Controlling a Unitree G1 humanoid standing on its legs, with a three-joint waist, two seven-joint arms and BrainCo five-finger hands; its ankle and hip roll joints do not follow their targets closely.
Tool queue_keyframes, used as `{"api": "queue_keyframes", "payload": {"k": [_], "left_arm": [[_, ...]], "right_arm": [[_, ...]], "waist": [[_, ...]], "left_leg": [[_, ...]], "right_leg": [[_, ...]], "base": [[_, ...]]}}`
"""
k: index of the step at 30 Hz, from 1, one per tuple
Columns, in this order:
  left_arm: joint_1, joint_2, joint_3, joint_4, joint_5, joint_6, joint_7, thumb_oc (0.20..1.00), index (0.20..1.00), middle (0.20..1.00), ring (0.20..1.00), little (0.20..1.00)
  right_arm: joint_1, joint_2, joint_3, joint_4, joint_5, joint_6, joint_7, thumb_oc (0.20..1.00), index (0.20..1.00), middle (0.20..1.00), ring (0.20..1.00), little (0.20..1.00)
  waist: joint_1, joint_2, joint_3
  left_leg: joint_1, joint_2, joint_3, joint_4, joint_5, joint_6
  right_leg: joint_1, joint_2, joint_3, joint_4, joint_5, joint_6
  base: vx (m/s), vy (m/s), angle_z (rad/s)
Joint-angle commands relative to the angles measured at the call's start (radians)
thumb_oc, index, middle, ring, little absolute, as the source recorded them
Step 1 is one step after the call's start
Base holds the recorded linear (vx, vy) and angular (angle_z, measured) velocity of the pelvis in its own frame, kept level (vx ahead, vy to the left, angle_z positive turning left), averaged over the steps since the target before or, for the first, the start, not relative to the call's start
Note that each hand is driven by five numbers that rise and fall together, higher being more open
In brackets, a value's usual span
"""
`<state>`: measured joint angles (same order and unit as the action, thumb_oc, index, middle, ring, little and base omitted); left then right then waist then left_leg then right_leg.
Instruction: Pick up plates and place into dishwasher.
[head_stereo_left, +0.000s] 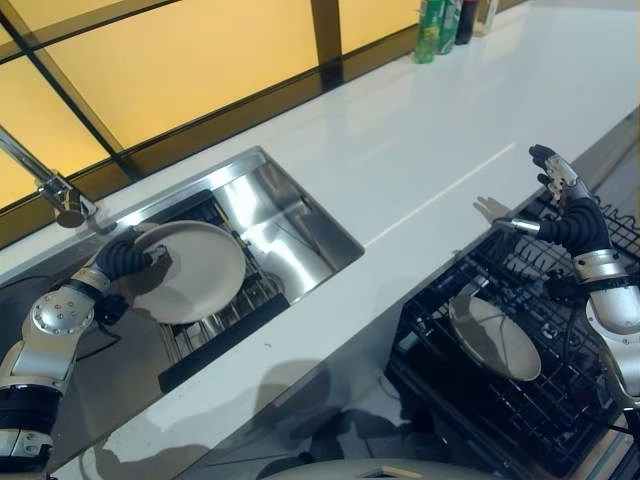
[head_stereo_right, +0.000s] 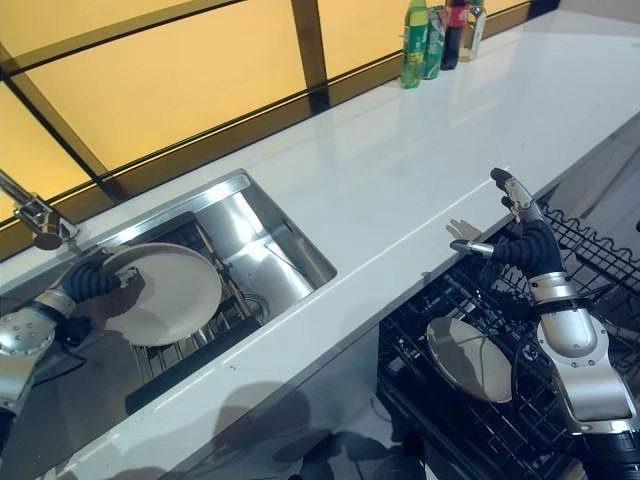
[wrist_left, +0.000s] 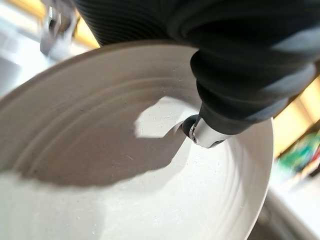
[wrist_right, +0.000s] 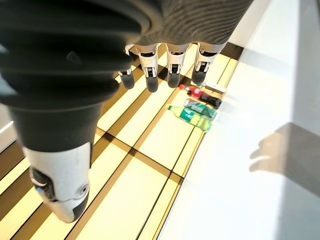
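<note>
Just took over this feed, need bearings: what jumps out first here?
The left hand grips a pale plate over the steel sink, thumb on its face. A second plate already sits in the black dishwasher rack below the white counter, with the right hand open above the rack.

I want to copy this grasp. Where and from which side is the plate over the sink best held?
Probably at the rim, from the robot's left, thumb on the face and other fingers behind, much as the left hand grips the plate now. It is thin, wide and tilted, so its edge is the only part to pinch.
</note>
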<state>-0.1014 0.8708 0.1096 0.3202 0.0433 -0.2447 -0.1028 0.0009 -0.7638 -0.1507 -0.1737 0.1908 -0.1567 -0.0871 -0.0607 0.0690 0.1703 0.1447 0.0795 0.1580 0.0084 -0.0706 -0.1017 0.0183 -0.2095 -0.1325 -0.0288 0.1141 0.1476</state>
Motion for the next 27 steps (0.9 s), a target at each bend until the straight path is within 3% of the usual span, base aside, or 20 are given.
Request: {"api": "queue_keyframes", "payload": {"k": [1, 8, 14, 18, 27], "left_arm": [[-0.021, 0.075, 0.107, -0.037, 0.091, -0.107, 0.213, 0.200, 0.200, 0.200, 0.200, 0.200], [-0.002, 0.086, 0.188, -0.110, 0.154, -0.219, 0.458, 0.200, 0.200, 0.200, 0.200, 0.200], [-0.054, 0.066, 0.151, -0.194, 0.206, -0.290, 0.593, 0.200, 0.200, 0.200, 0.200, 0.200], [-0.120, 0.043, 0.089, -0.249, 0.219, -0.334, 0.616, 0.200, 0.200, 0.200, 0.200, 0.200], [-0.291, -0.066, -0.122, -0.370, 0.186, -0.421, 0.552, 0.200, 0.200, 0.200, 0.200, 0.200]], "right_arm": [[-0.042, -0.001, -0.065, -0.038, -0.019, -0.097, -0.059, 1.000, 1.000, 1.000, 1.000, 1.000], [-0.046, 0.006, -0.088, -0.047, -0.009, -0.147, -0.102, 1.000, 1.000, 1.000, 1.000, 1.000], [-0.153, -0.023, -0.052, -0.093, 0.003, -0.201, -0.138, 1.000, 1.000, 1.000, 1.000, 1.000], [-0.261, -0.023, 0.014, -0.130, 0.018, -0.213, -0.101, 1.000, 1.000, 1.000, 1.000, 1.000], [-0.425, 0.078, 0.218, -0.175, 0.130, -0.131, 0.046, 1.000, 1.000, 1.000, 1.000, 1.000]], "waist": [[0.017, -0.030, -0.050], [0.035, -0.051, -0.084], [0.053, -0.068, -0.106], [0.064, -0.076, -0.124], [0.082, -0.086, -0.158]], "left_leg": [[-0.099, -0.024, -0.005, 0.037, 0.011, 0.051], [-0.091, -0.011, -0.009, 0.023, 0.012, 0.048], [-0.087, -0.007, -0.020, 0.016, 0.010, 0.044], [-0.085, -0.003, -0.027, 0.012, 0.010, 0.039], [-0.083, 0.000, -0.048, -0.003, 0.018, 0.033]], "right_leg": [[0.020, -0.036, -0.037, 0.154, -0.180, 0.017], [0.031, -0.024, -0.058, 0.159, -0.192, 0.013], [0.041, -0.016, -0.069, 0.151, -0.195, 0.008], [0.050, -0.008, -0.075, 0.144, -0.195, 0.005], [0.065, 0.005, -0.090, 0.134, -0.200, -0.003]], "base": [[-0.04, -0.071, 0.09], [-0.04, -0.060, 0.04], [-0.04, -0.060, 0.07], [-0.04, -0.056, 0.03], [-0.04, -0.036, 0.03]]}}
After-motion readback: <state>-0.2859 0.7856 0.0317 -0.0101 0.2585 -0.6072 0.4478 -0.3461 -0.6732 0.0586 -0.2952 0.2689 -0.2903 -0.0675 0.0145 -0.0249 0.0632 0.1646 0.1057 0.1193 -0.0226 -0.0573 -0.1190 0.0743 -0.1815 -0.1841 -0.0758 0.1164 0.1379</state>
